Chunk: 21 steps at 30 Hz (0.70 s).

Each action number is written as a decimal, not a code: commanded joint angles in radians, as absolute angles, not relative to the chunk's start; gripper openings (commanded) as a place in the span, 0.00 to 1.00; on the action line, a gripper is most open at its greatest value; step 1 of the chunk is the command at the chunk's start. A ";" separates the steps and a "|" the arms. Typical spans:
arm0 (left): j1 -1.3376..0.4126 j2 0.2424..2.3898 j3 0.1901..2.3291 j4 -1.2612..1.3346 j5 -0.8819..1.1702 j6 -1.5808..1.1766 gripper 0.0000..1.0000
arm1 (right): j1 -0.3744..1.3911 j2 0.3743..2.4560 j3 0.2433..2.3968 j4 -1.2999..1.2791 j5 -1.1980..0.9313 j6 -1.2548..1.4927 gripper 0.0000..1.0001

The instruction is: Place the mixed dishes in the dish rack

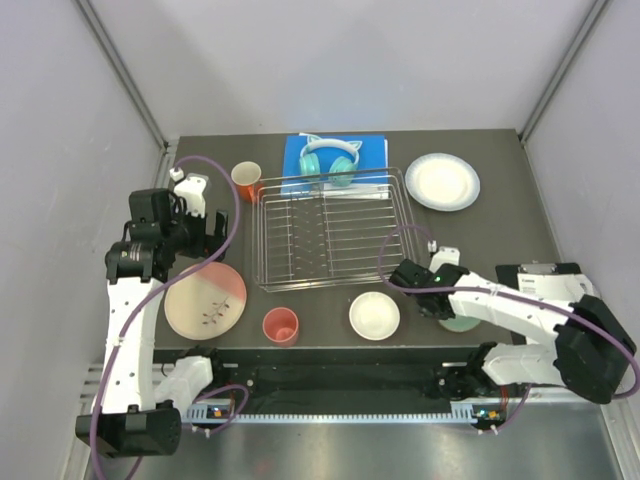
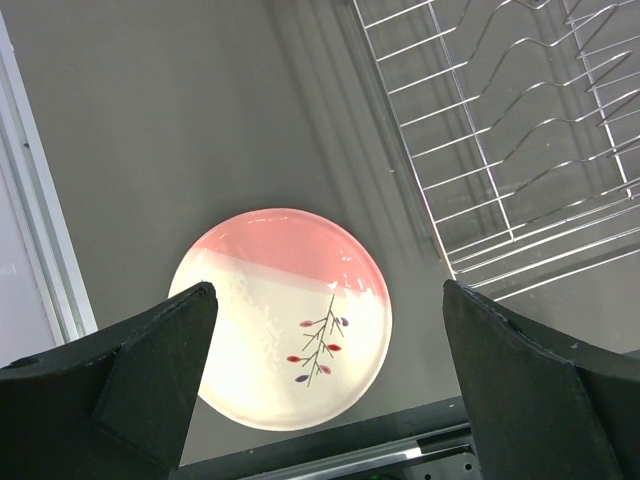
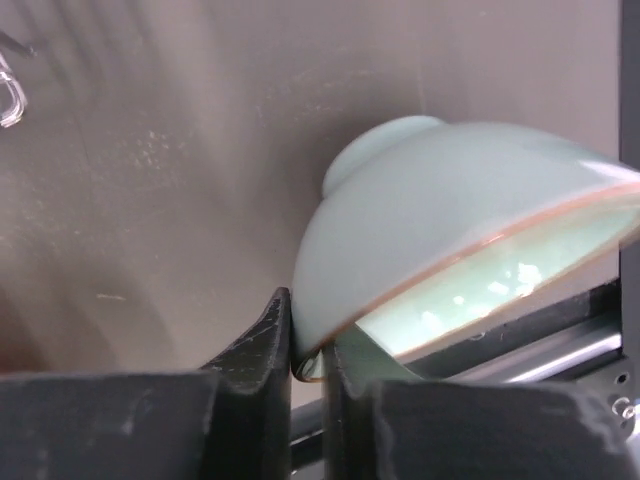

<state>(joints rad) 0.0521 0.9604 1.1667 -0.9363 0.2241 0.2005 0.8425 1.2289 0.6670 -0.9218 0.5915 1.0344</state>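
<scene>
right gripper [image 3: 305,340] is pinching the bowl [image 3: 440,210] by its rim, jaws nearly together w/ one finger outside the wall and one inside. bowl is sitting at the near right of the table [image 1: 500,230], close to the rack's [image 1: 300,283] near right corner, mostly hidden under the arm from above. it's looking tilted in the wrist view; can't tell if it's off the table yet. left gripper [image 2: 325,330] is hanging wide open, holding nothing, over the plate [image 2: 280,320], left of the rack.

step in hand imo: picking up the bowl to carry it to the rack. grip is thin, right at the edge of a glazed rim, so prob slippery. lift slow and straight up, no wrist jerks, bc the bowl is going to want to swing down around the pinch. get above the rack's rim before moving across, then set it low between the wires, no dropping. left arm is better off waiting aside so the arms aren't crossing.
</scene>
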 commanded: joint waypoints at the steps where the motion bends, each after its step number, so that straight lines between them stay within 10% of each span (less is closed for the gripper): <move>1: 0.055 0.965 1.200 -0.907 0.253 0.195 0.99 | 0.853 1.117 0.753 -1.029 0.644 1.051 0.00; 21: 0.055 1.046 1.025 -0.713 0.226 0.189 0.97 | 0.851 1.047 1.234 -0.980 0.350 0.743 0.00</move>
